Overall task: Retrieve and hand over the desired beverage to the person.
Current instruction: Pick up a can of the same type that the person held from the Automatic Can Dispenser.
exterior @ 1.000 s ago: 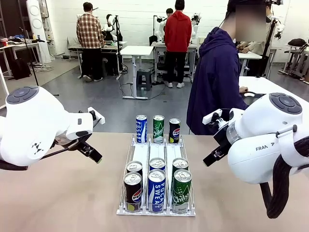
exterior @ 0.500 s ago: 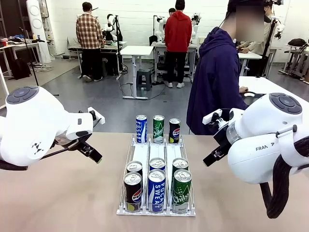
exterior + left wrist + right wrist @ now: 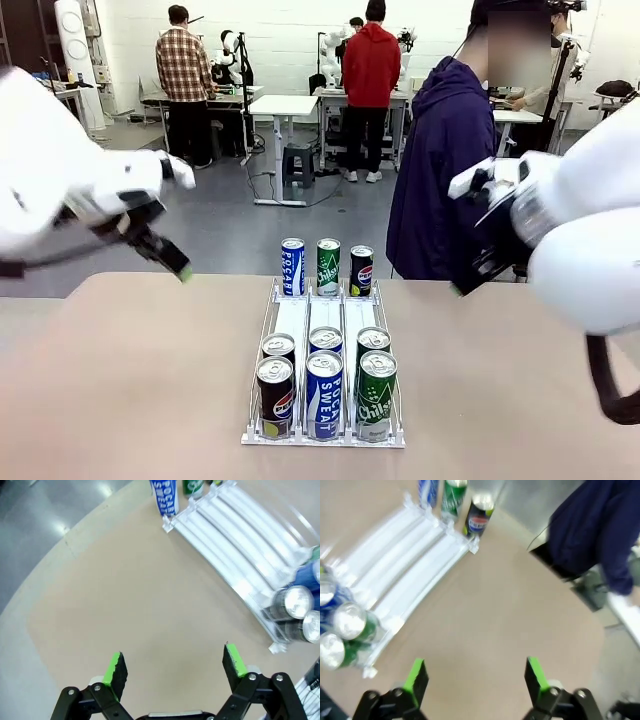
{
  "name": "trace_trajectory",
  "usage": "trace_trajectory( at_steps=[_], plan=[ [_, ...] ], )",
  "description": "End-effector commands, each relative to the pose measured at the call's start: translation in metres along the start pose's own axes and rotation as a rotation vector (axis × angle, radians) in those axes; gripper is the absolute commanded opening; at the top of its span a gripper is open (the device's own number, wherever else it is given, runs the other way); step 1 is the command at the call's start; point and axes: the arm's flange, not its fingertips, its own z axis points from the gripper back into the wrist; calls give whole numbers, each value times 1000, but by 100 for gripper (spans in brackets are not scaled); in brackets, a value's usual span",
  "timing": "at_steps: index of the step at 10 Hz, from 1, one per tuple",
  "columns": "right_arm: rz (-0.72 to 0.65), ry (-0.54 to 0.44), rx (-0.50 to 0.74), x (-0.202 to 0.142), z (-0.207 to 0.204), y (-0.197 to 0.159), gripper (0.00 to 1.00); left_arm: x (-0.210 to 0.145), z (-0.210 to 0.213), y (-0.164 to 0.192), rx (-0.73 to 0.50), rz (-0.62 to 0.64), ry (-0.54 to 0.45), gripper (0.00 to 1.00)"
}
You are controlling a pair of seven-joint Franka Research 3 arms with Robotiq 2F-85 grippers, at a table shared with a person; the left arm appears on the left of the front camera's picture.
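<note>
A white three-lane rack (image 3: 300, 320) on the tan table holds several beverage cans. At its far end stand a blue Pocari Sweat can (image 3: 292, 266), a green Chilsung can (image 3: 328, 266) and a black Pepsi can (image 3: 361, 270). Two cans of each kind sit at the near end (image 3: 324, 392). Which one the person wants I cannot tell. The person (image 3: 450, 170) in a dark purple jacket stands at the far right edge, turned sideways. My left gripper (image 3: 180, 268) (image 3: 175, 665) hangs open above bare table left of the rack. My right gripper (image 3: 462, 286) (image 3: 476, 676) hangs open right of the rack, with nothing in it.
The rack (image 3: 240, 535) (image 3: 405, 555) runs down the table's middle, with bare tan table (image 3: 130, 380) on both sides. Behind the table, two people stand with their backs turned at white desks (image 3: 285, 105) across a grey floor.
Both arms have risen and swung outward from the rack. Both grippers stayed open, and the cans have not moved.
</note>
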Motion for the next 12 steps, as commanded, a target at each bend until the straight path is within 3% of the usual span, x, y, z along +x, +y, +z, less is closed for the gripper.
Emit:
trace_trajectory(
  at_steps=[1, 3, 5, 6, 10, 11, 12],
  plan=[
    [50, 28, 0, 1, 67, -1, 100, 21, 53, 9, -38, -47, 25, 100],
    [72, 18, -19, 8, 115, -1, 100, 34, 99, 2, 7, -90, 23, 100],
    [78, 10, -62, 9, 140, 4, 100, 37, 119, -4, 63, -102, 35, 100],
    [41, 2, -19, 5, 131, 3, 100, 36, 112, -2, -5, -76, 14, 100],
    [44, 6, -21, 6, 140, 3, 100, 38, 115, -4, 7, -81, 25, 100],
    [22, -69, 101, -17, 142, -19, 100, 24, 127, 20, -178, -54, -24, 100],
    [15, -107, 177, -34, 146, -37, 100, 10, 138, 42, -220, -10, -33, 100]
  ],
)
